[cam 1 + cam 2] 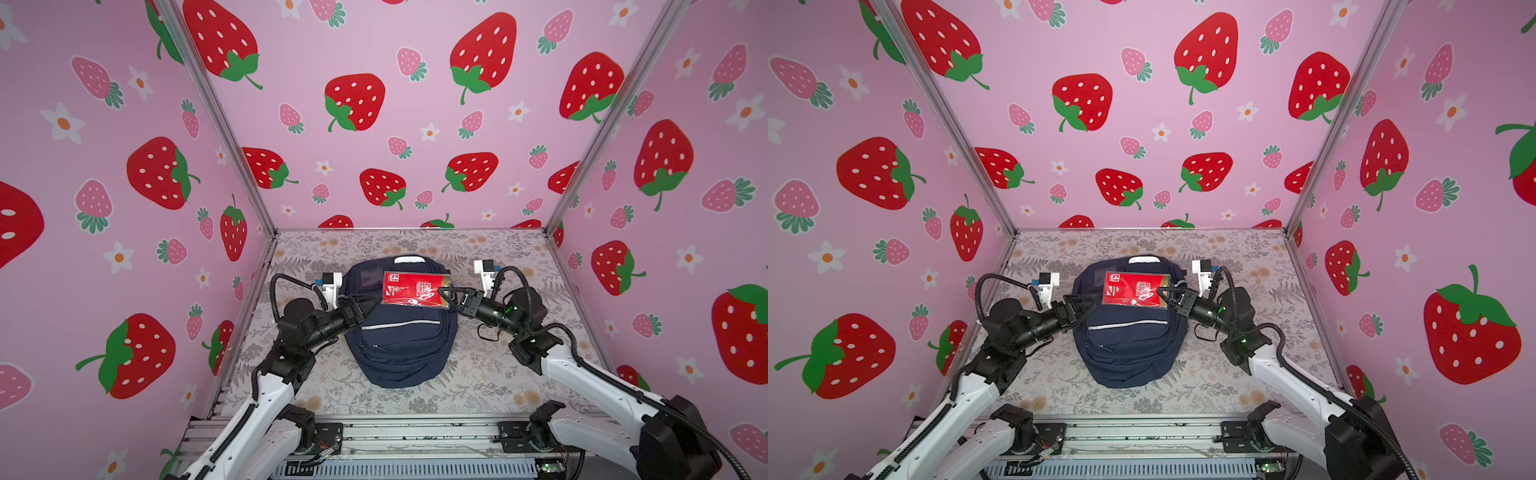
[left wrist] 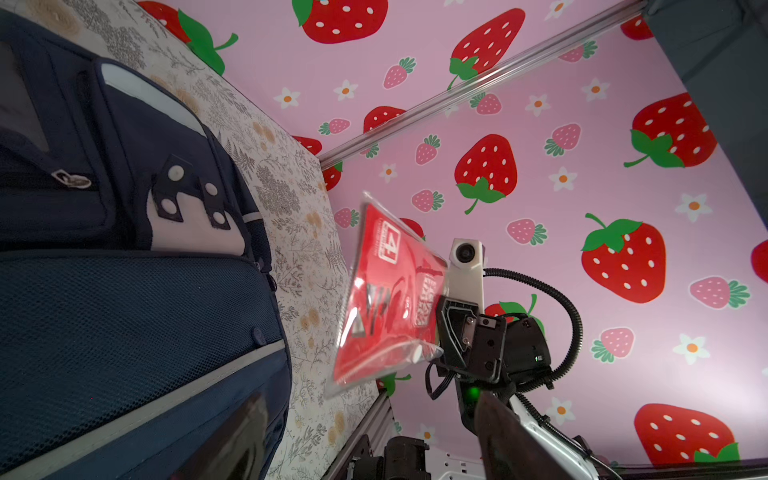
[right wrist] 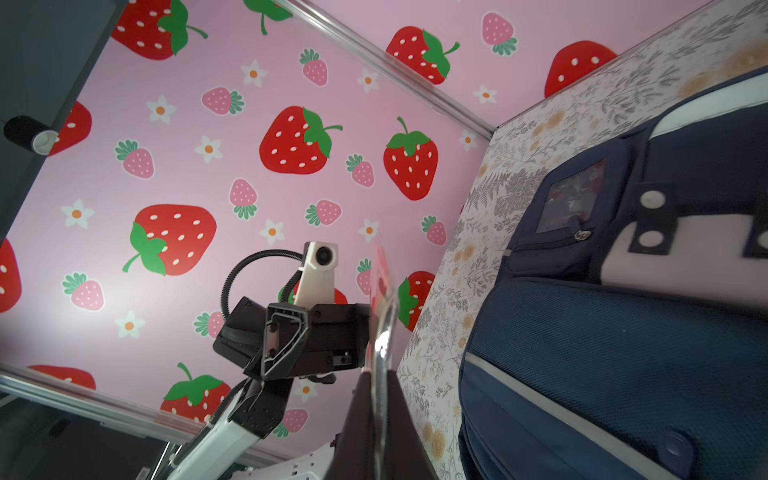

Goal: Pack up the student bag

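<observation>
Navy, silver-striped student bag (image 1: 399, 345) lies flat; right gripper (image 1: 445, 296) pinches red packet (image 1: 411, 291) above its twelve o'clock end; left gripper (image 1: 1091, 305) gapes empty, nine o'clock.

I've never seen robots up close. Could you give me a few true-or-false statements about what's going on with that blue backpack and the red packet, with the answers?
1. The right gripper holds the red packet by one edge. True.
2. The student bag stands upright. False: it lies flat on the table.
3. The left gripper also grips the packet. False: its jaws stand open and hold nothing.
4. The packet is in the air over the bag, not inside it. True.
</observation>
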Available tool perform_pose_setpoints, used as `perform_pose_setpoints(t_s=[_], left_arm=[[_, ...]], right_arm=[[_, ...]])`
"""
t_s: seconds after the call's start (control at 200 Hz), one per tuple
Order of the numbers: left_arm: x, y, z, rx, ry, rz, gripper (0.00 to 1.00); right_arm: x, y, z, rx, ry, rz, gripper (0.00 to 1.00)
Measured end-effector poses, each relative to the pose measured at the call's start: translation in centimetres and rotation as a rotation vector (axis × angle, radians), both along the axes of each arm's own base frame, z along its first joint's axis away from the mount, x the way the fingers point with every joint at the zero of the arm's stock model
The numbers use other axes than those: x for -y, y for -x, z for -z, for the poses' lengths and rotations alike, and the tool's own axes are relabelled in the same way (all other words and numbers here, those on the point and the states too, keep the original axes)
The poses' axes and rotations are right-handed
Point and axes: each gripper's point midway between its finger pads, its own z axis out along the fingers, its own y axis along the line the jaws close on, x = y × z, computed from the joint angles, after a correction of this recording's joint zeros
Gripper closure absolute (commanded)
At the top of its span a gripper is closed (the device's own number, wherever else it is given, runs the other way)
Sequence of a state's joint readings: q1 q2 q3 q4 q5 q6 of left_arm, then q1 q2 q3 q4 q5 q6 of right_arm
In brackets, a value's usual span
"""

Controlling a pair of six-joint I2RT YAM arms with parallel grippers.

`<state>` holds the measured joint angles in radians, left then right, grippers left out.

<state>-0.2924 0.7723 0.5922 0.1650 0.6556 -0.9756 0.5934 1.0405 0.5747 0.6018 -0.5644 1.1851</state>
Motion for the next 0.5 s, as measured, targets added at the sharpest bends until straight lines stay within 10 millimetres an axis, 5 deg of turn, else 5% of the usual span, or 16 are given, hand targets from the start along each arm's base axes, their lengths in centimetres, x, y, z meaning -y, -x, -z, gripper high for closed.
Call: perform_pose_setpoints(t_s=[0.115,0.33,0.5], left_arm=[[-0.2,0.5,-1.6,0.066,-0.067,0.009,0.2],[-0.1,0.2,0.1,0.024,-0.243,0.052,0.2],[0.0,-0.4,2.7,-0.044,-0.335,0.087,0.22]], right_arm=[[1.7,-0.5,0.0,-0.001,0.02,0.054,1.0],[7.8,-0.8,1.1,-0.017,0.064,0.216,1.0],[10.0,-0.6,3.5,-0.083,0.092,0.264,1.0]])
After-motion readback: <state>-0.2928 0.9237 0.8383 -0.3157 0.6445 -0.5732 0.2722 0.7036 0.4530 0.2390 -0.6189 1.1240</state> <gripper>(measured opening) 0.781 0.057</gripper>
